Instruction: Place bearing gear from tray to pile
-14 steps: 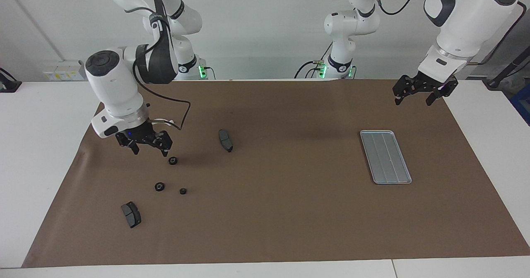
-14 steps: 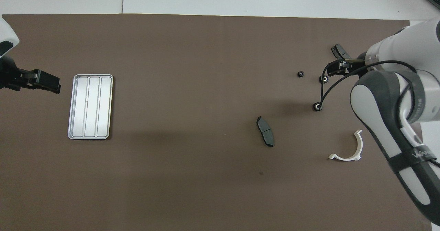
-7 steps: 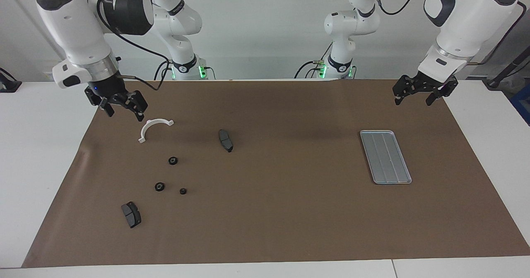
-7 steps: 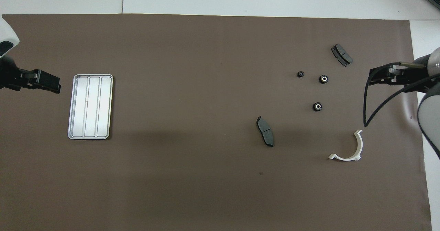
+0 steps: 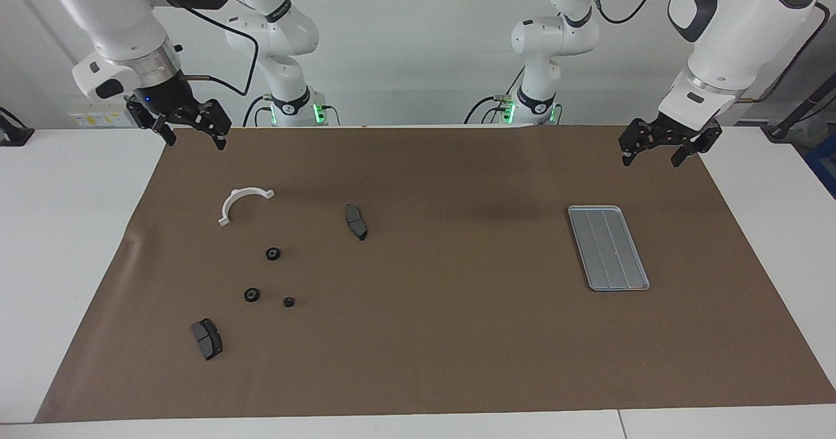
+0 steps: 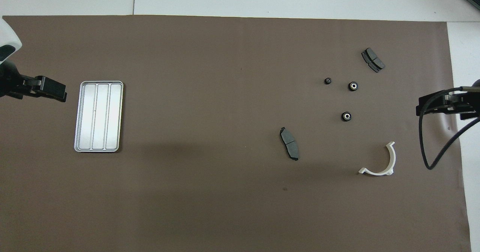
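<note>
Three small black bearing gears (image 5: 273, 253) (image 5: 252, 294) (image 5: 288, 302) lie on the brown mat at the right arm's end, among the pile: a white semicircular bracket (image 5: 243, 202) and two dark brake-pad pieces (image 5: 356, 221) (image 5: 206, 338). The silver ridged tray (image 5: 607, 246) sits at the left arm's end with nothing in it. My right gripper (image 5: 194, 140) hangs open and holds nothing, over the mat's edge close to the bracket. Over the mat's edge by the tray, my left gripper (image 5: 652, 158) waits open, nothing between its fingers.
The brown mat (image 5: 444, 334) covers most of the white table. A black cable loops from the right wrist. In the overhead view the gears (image 6: 346, 116) sit between the bracket (image 6: 378, 161) and the farther brake pad (image 6: 372, 59).
The right arm has lifted from just above the gears and drawn back toward its base, uncovering the bracket. The left arm has not moved.
</note>
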`<state>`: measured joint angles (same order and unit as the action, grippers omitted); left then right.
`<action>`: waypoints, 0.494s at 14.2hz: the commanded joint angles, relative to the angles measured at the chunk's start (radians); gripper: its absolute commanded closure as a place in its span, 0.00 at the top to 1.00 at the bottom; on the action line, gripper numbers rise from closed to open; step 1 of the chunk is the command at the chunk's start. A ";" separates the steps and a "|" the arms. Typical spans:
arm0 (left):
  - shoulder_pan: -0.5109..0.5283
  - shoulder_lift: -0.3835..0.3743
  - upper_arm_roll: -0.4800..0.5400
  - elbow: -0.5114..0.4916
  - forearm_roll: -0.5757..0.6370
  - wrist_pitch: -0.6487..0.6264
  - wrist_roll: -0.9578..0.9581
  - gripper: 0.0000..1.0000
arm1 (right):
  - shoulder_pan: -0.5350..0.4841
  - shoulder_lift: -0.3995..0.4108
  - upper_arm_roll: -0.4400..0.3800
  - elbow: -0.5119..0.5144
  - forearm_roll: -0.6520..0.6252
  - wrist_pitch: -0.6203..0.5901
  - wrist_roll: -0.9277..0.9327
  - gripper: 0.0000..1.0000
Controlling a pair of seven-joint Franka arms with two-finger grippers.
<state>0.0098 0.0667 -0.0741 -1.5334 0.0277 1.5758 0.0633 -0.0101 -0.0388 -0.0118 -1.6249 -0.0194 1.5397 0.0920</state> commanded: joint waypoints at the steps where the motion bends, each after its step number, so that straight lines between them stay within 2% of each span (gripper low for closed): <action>1: -0.011 -0.025 0.007 -0.028 0.023 0.010 -0.014 1.00 | -0.010 -0.001 0.006 0.002 0.007 -0.024 -0.031 1.00; 7: -0.011 -0.025 0.007 -0.028 0.023 0.010 -0.014 1.00 | -0.007 -0.003 0.009 0.023 -0.005 -0.046 -0.034 1.00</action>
<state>0.0094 0.0667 -0.0741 -1.5334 0.0277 1.5758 0.0629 -0.0064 -0.0393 -0.0089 -1.6194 -0.0209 1.5237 0.0897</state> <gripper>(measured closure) 0.000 0.000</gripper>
